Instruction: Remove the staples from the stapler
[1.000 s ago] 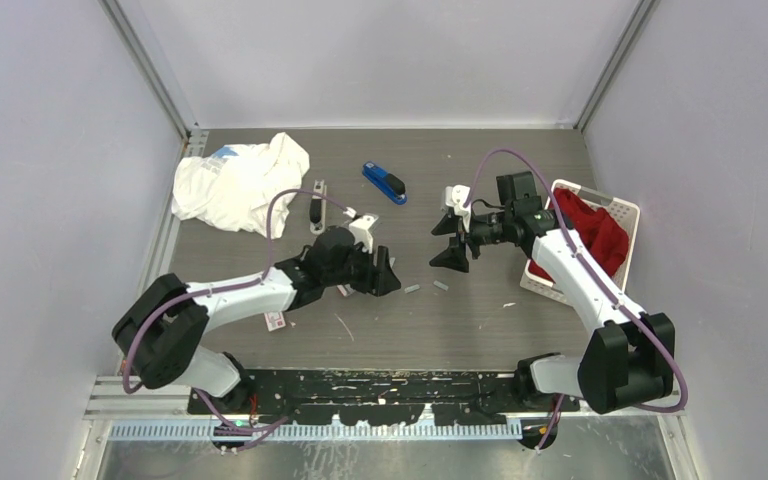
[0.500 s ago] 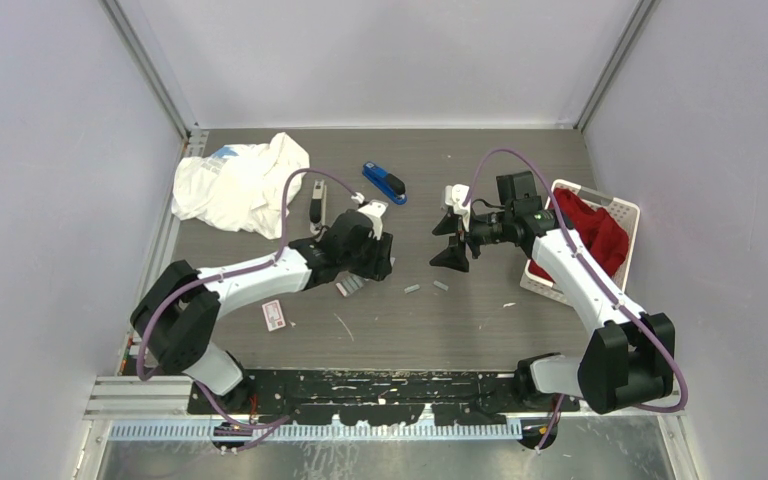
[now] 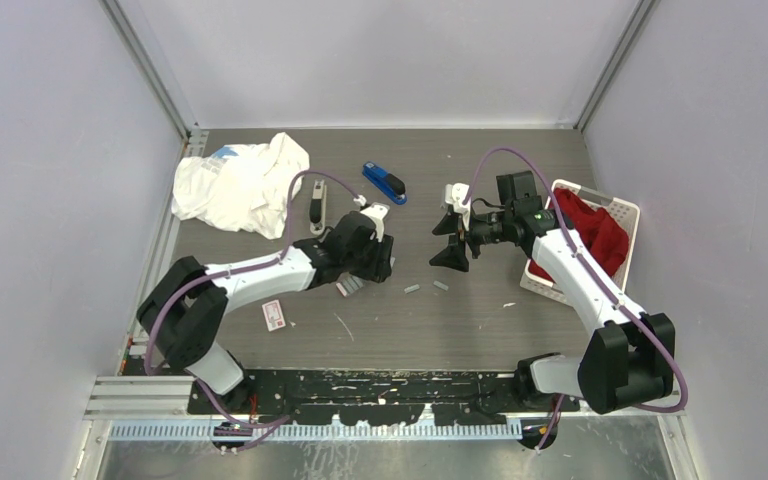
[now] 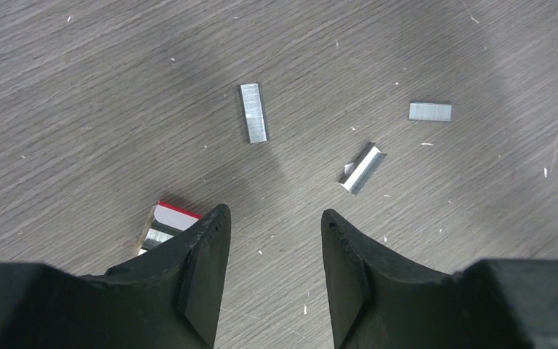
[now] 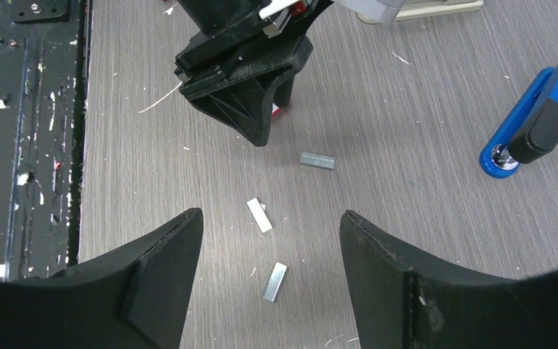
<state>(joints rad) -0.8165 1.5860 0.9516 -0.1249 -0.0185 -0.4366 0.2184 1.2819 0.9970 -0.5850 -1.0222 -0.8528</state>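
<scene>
Three staples (image 4: pixel 253 112) are lying mid-worktop (image 4: pixel 87 80); the half-parted, empty left gripper (image 4: pixel 274 214) should be straddling one squarely, right gripper (image 5: pixel 270 217) waiting wide and empty.

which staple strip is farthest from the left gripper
The crosswise strip at the left wrist view's upper right; the upright strip and the slanted strip lie nearer the left gripper.

Left gripper (image 4: pixel 272 218) gap: jaws apart, bare table (image 4: pixel 80 87) beneath
Ahead of it: three staples (image 4: pixel 254 113) lying apart, passable between
One fingertip: red-and-white box (image 4: pixel 163 222) just beside, obstructs
Right gripper (image 5: pixel 271 222) front: left gripper near, blue stapler (image 5: pixel 534 127) well aside
</scene>
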